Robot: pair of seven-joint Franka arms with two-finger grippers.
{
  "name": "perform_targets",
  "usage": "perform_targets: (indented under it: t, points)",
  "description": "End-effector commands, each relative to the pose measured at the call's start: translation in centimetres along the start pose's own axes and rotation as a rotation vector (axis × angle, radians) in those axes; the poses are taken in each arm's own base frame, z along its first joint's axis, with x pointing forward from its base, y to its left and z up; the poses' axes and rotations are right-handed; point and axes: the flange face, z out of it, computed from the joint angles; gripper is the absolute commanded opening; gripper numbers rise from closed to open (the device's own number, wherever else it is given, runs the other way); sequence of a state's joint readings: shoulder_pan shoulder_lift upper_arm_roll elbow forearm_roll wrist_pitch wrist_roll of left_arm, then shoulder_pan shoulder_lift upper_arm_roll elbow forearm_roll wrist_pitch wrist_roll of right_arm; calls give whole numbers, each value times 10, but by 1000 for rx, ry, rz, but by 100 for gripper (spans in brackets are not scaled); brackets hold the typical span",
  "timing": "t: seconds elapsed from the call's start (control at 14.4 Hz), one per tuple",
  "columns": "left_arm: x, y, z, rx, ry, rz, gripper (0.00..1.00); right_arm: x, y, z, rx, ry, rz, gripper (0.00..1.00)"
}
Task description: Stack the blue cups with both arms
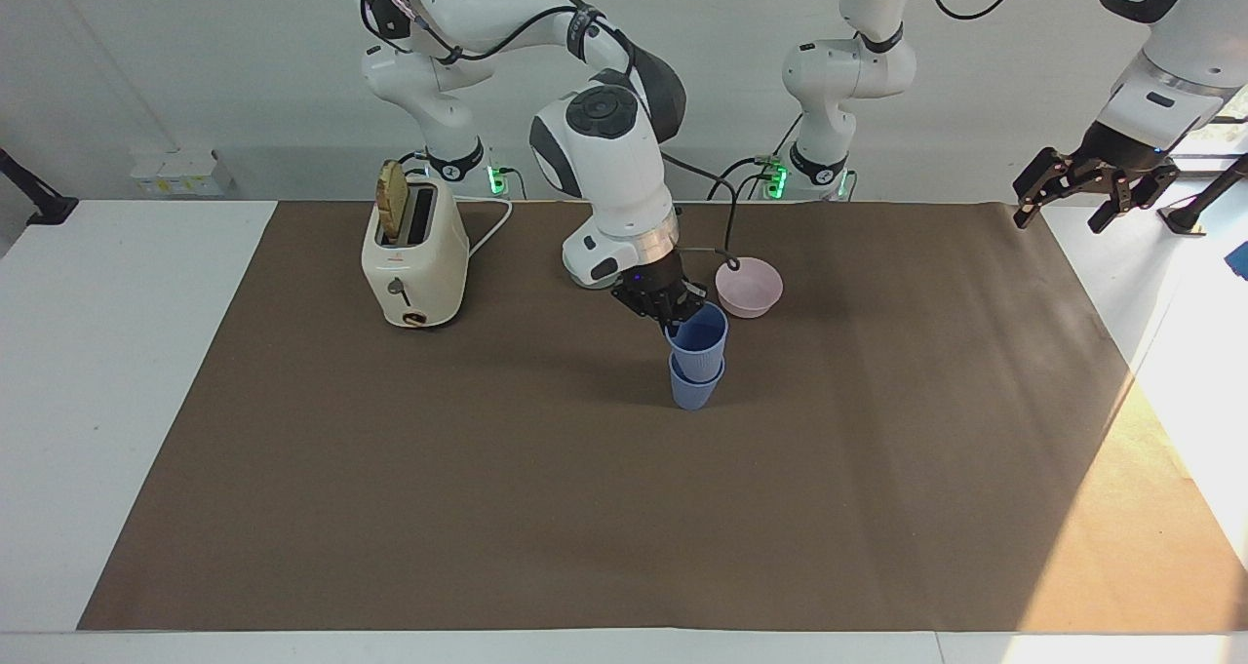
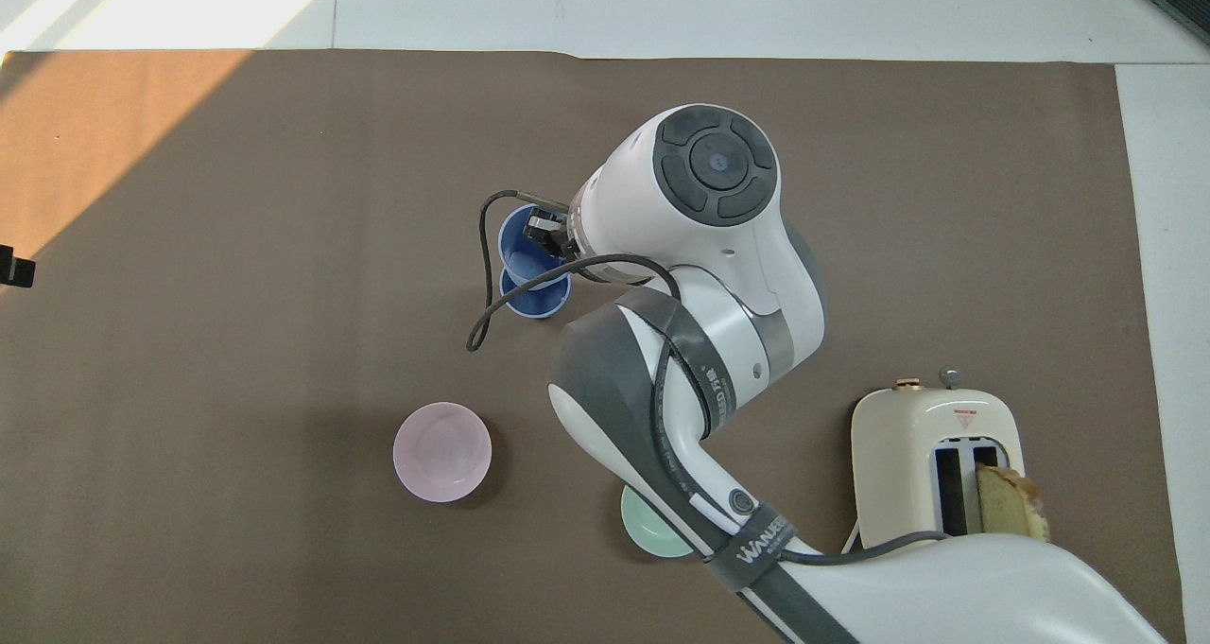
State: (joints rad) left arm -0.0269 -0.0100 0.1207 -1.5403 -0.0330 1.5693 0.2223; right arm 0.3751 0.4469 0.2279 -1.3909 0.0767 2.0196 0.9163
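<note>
Two blue cups are mid-mat. The lower cup (image 1: 693, 388) (image 2: 535, 300) stands on the brown mat. The upper cup (image 1: 698, 338) (image 2: 523, 247) has its base in the lower cup's mouth and leans slightly. My right gripper (image 1: 675, 311) (image 2: 546, 232) is shut on the upper cup's rim, on the side toward the toaster. My left gripper (image 1: 1061, 217) hangs open and holds nothing, high over the mat's corner at the left arm's end. In the overhead view only one of its fingertips (image 2: 13, 270) shows at the frame's edge.
A pink bowl (image 1: 749, 287) (image 2: 442, 452) sits beside the cups, nearer to the robots. A mint-green bowl (image 2: 647, 536) lies partly under the right arm. A cream toaster (image 1: 414, 254) (image 2: 931, 469) with a bread slice stands toward the right arm's end.
</note>
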Motion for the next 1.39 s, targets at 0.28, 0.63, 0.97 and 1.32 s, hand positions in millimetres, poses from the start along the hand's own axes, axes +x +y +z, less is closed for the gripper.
perform_targets:
  t: [0.28, 0.63, 0.97, 1.32]
  points:
    - [0, 0, -5, 13, -13, 7, 100, -7, 2, 14, -15, -37, 14, 0]
    - [-1, -1, -5, 14, -13, 5, 100, -4, 4, 17, -13, -35, 18, 100]
    - [0, 0, -5, 13, -13, 7, 100, 14, 22, -11, -47, 10, 8, 100]
    - [0, 0, -5, 13, -13, 7, 100, 79, 115, -85, -152, -39, -167, 100]
